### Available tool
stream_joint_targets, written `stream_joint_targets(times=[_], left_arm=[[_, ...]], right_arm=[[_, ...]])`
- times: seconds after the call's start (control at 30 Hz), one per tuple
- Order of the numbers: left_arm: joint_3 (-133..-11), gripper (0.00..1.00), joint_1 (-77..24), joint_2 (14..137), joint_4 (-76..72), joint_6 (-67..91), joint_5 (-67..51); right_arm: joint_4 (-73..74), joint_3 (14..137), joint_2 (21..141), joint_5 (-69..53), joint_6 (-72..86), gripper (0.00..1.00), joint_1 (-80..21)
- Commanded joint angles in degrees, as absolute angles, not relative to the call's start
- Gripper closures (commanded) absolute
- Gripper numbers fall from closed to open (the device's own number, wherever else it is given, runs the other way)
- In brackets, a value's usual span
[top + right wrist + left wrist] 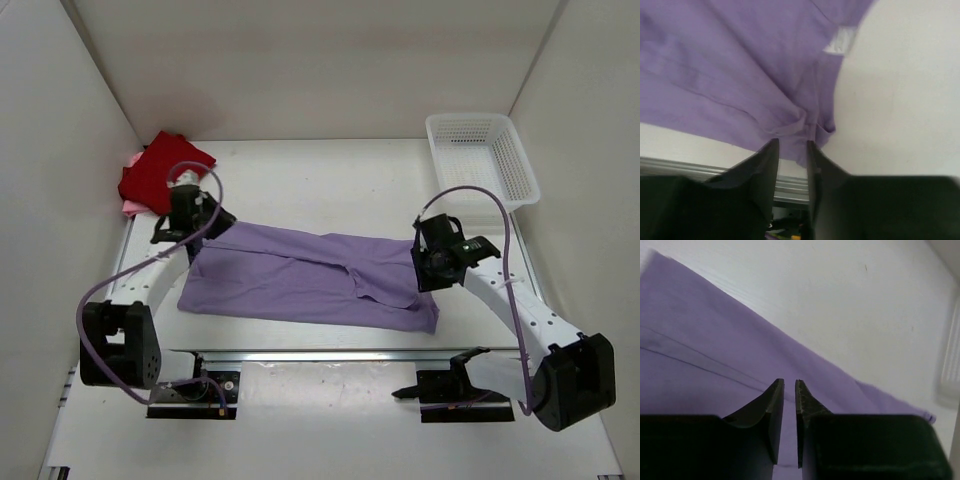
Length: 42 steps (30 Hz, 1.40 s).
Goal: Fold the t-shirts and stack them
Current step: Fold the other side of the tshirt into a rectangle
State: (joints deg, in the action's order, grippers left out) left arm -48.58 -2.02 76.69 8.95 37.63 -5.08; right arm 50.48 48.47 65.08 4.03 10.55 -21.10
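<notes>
Left claw, right claw: slightly parted, empty, at opposite ends of lavender shirt | flat on counter for folding

spread t-shirt flat mid-table, long axis left-right, just behind near rail. left gripper over its far-left corner, right gripper at its right end. folded t-shirts piled in far-left corner. basket far right, behind right gripper.
</notes>
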Motion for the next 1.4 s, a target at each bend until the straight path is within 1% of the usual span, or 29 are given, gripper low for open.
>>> stream_joint_targets(times=[0.0,0.03,0.07,0.13,0.17,0.2,0.23,0.27,0.33,0.43,0.53,0.63,0.73,0.8,0.83,0.93,1.03,1.13,1.17,1.23,1.27,1.33,1.37], left_arm=[[-46.41,0.75,-12.79,73.92,8.96,34.2,-1.51],[-46.41,0.76,-16.75,74.53,9.14,33.75,-0.28],[-45.62,0.76,-19.4,74.71,8.27,33.92,-1.39],[-43.95,0.78,-21.7,74.27,6.95,34.71,-4.2],[-42.64,0.77,-22.06,74.27,6.6,35.24,-5.18],[-40.97,0.77,-22.93,73.57,5.46,35.33,-5.71],[-40.44,0.77,-23.46,72.78,4.93,35.51,-6.67],[-39.21,0.77,-23.64,72.43,4.92,35.33,-6.94],[-36.05,0.76,-23.99,70.15,4.57,34.9,-7.56],[-32.7,0.76,-22.77,67.16,2.73,35.68,-9.58],[-30.6,0.76,-22.85,65.49,3.07,35.42,-9.32],[-29.8,0.76,-23.55,65.04,2.64,35.68,-9.75],[-29.1,0.75,-23.73,65.65,2.02,35.94,-11.07],[-28.83,0.75,-23.29,66.18,1.23,36.3,-11.42],[-28.92,0.77,-23.2,66.62,1.32,35.69,-11.34],[-29.35,0.75,-23.2,66.88,1.06,35.95,-11.07],[-29.35,0.76,-23.2,66.89,1.14,35.86,-11.25],[-29.8,0.75,-23.29,66.54,1.49,36.12,-10.99],[-29.62,0.75,-23.47,66.88,0.97,36.21,-10.99],[-29.53,0.76,-23.55,66.88,1.06,36.04,-11.07],[-29.44,0.76,-23.38,66.19,0.71,36.3,-11.16],[-29.44,0.76,-23.38,66.27,0.71,36.04,-11.42],[-29.53,0.75,-23.2,66.1,0.96,36.47,-11.69]], right_arm=[[46.78,55.36,62.41,5.37,11.16,0.85,-26.78],[43.36,55.63,62.05,2.32,11.51,0.95,-28.81],[38.72,54.68,62.22,0.63,11.6,1.0,-29.44],[31.51,52.22,63.89,-9.19,13.52,1.0,-31.98],[26.77,50.47,65.64,-10.01,13.97,1.0,-32.78],[24.63,48.8,67.74,-9.15,15.28,0.99,-34.78],[21.39,48.34,68.98,-7.49,15.55,0.91,-36.81],[19.88,47.9,71.17,-6.86,15.56,0.84,-37.78],[17.33,47.29,74.26,-8.6,15.74,0.81,-38.67],[13.29,46.14,78.3,-9.84,16.0,0.8,-39.29],[13.35,46.05,81.9,-10.28,15.21,0.79,-38.67],[14.59,46.58,83.32,-7.83,14.42,0.79,-38.67],[15.99,46.85,84.81,-9.14,14.24,0.76,-37.97],[17.04,46.67,85.95,-7.92,13.89,0.75,-38.14],[17.22,46.76,85.96,-7.21,13.63,0.75,-38.14],[17.49,47.02,86.57,-6.59,13.97,0.75,-38.5],[17.84,47.02,87.01,-6.6,14.23,0.75,-38.41],[17.49,46.67,86.4,-4.57,13.8,0.83,-39.11],[17.58,46.58,86.14,-4.92,13.97,0.89,-39.2],[17.75,46.58,86.22,-4.66,14.15,0.93,-38.41],[18.01,46.5,86.22,-4.48,14.15,0.94,-38.32],[18.19,46.58,86.48,-3.69,13.89,0.88,-38.06],[18.8,46.67,87.01,-4.04,13.97,0.91,-38.32]])
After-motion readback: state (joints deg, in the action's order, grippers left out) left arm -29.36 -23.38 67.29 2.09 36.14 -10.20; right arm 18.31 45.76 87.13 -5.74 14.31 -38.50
